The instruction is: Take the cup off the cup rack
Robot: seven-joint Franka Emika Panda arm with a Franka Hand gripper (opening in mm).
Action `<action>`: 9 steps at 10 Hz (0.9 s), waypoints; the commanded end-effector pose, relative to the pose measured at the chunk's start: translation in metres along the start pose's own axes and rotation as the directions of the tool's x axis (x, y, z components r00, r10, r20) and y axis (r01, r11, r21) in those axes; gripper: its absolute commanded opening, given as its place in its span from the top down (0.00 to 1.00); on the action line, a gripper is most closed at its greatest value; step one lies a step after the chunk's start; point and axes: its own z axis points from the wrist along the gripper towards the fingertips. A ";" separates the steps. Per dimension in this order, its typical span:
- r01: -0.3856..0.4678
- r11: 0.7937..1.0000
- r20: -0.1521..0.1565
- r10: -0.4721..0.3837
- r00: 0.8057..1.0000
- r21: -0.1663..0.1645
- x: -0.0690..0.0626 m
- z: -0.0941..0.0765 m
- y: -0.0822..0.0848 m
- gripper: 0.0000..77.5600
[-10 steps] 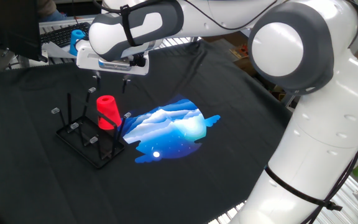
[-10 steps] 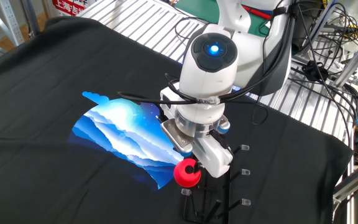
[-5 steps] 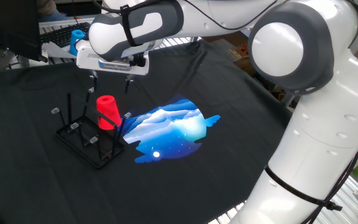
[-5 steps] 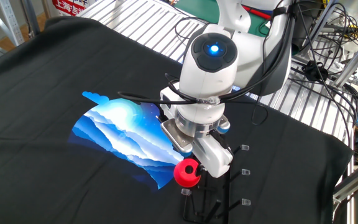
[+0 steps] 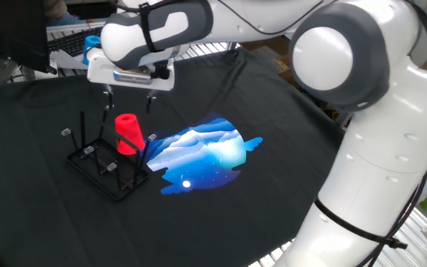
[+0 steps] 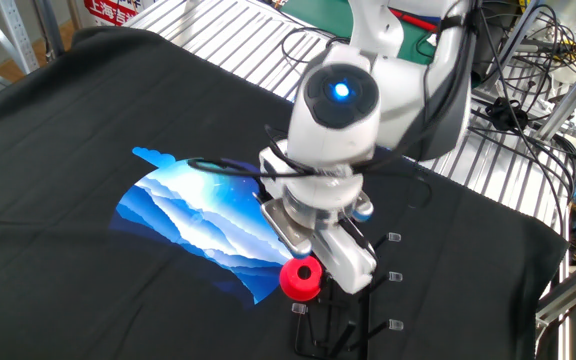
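Note:
The red cup (image 5: pixel 129 133) sits upside down on a peg of the black wire cup rack (image 5: pixel 107 165); in the other fixed view the cup (image 6: pixel 300 279) shows just below the arm's hand. My gripper (image 5: pixel 129 101) hangs a short way above the cup, fingers pointing down and spread apart, holding nothing. One finger is left of the cup's top, the other right. In the other fixed view the hand hides the fingertips, and the rack (image 6: pixel 353 320) shows only in part.
A blue patterned patch (image 5: pixel 202 152) lies on the black cloth right of the rack. A blue object (image 5: pixel 92 46) stands at the far back left. The arm's white body fills the right side. Metal grating and cables lie beyond the cloth (image 6: pixel 508 110).
The hand has barely moved above the cup. The cup and the rack have not moved.

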 end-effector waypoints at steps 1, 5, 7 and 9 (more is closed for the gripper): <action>-0.005 1.000 0.008 0.005 1.000 0.006 -0.001 0.005 0.007 0.00; -0.015 1.000 0.011 0.014 1.000 0.020 -0.001 0.017 0.012 0.00; -0.012 1.000 0.013 0.011 1.000 0.022 -0.001 0.021 0.012 0.00; -0.004 1.000 0.023 0.003 1.000 0.025 -0.004 0.033 0.006 0.00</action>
